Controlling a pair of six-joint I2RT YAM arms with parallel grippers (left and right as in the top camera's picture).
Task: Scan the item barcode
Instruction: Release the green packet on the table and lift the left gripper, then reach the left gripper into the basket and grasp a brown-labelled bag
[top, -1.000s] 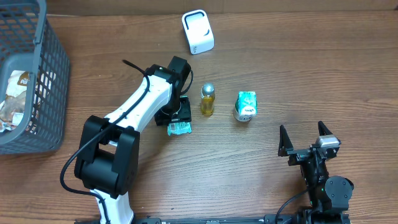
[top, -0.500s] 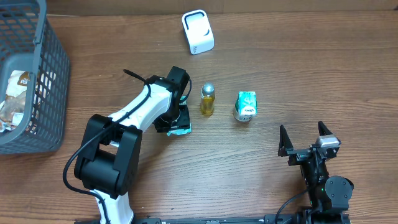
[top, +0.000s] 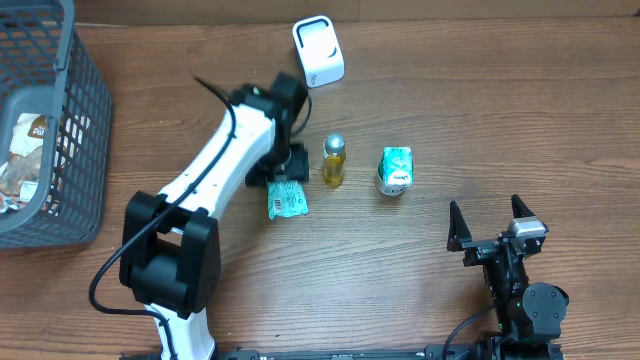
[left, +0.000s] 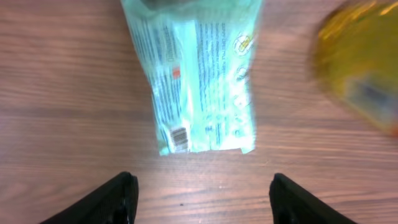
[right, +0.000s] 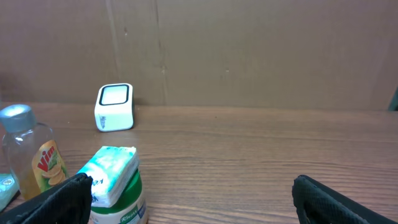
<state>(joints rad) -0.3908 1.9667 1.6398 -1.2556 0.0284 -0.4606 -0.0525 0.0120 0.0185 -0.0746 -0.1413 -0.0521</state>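
The left gripper (left: 202, 193) hangs over the table (left: 62, 93) with its jaws apart and holds nothing. The green packet (left: 202, 81) lies flat just ahead of its fingertips, barcode (left: 180, 135) up, a yellow bottle (left: 360, 68) to the right. The right gripper (top: 487, 215) is wide open and empty

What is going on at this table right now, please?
The left arm hovers over a green packet that lies flat on the wooden table, barcode facing up. The left fingers are open and hold nothing. The white scanner stands further back; the packet is not there yet. The right fingers rest open, away from the items.
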